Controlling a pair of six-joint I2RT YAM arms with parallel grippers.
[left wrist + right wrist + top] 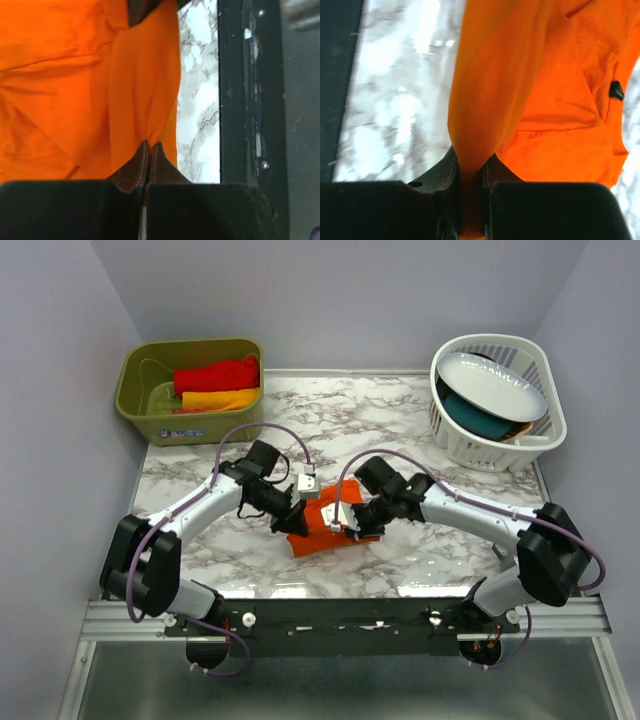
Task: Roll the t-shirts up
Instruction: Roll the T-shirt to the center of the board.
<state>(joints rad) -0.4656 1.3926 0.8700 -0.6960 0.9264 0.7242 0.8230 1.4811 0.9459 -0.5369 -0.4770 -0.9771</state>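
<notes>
The bright orange t-shirt lies bunched on the marble table between my two grippers. My left gripper is at its left side; in the left wrist view the jaws are shut tight, pinching a thin fold of the orange t-shirt. My right gripper is at its right side; in the right wrist view it is shut on a thick fold of the orange t-shirt, which carries a small black label. A red t-shirt and a yellow-orange t-shirt lie in the bin.
An olive-green bin stands at the back left. A white basket at the back right holds a white plate and a teal item. The black rail runs along the table's near edge.
</notes>
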